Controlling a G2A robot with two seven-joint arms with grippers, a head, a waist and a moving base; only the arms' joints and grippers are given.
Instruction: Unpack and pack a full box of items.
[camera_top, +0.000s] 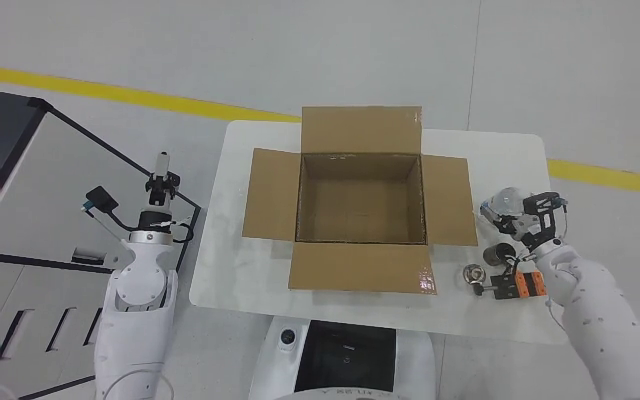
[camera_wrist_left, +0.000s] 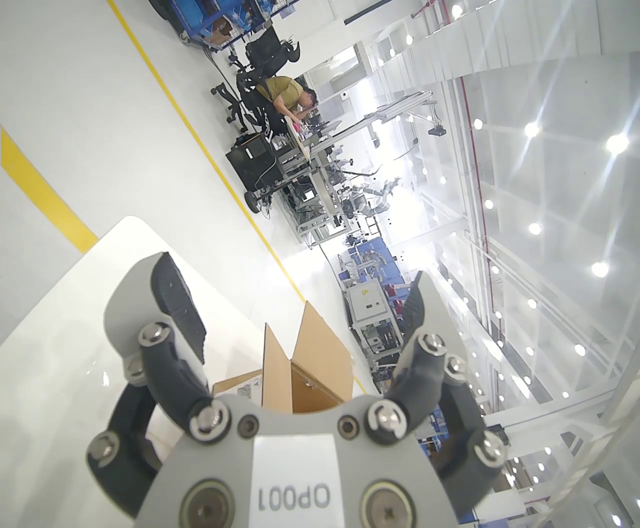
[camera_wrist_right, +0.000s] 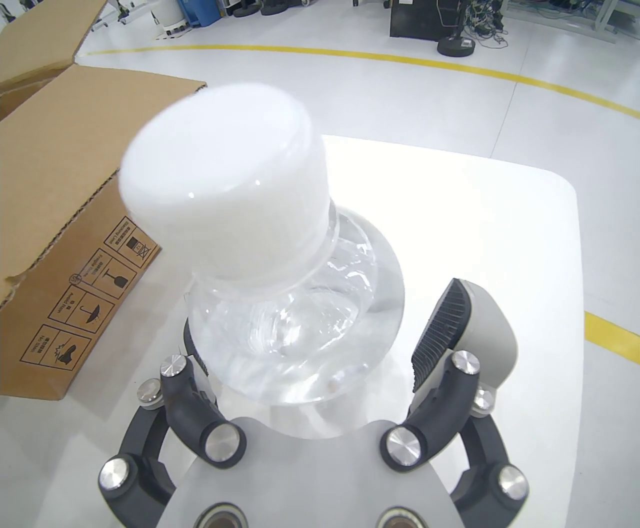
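White rounded-corner table (camera_top: 500, 160) on a pale grey floor (camera_top: 120, 40) w/ a yellow painted stripe (camera_top: 120, 95) behind it. Black office chairs (camera_wrist_left: 265, 50) + desks further back.

Matt corrugated cardboard box (camera_top: 361, 130); glossy clear plastic bottle (camera_wrist_right: 300, 310), matt white cap (camera_wrist_right: 220, 190).

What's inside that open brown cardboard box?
From above, the brown cardboard box shows just its bare floor and inner walls; the strip behind its near wall is hidden.
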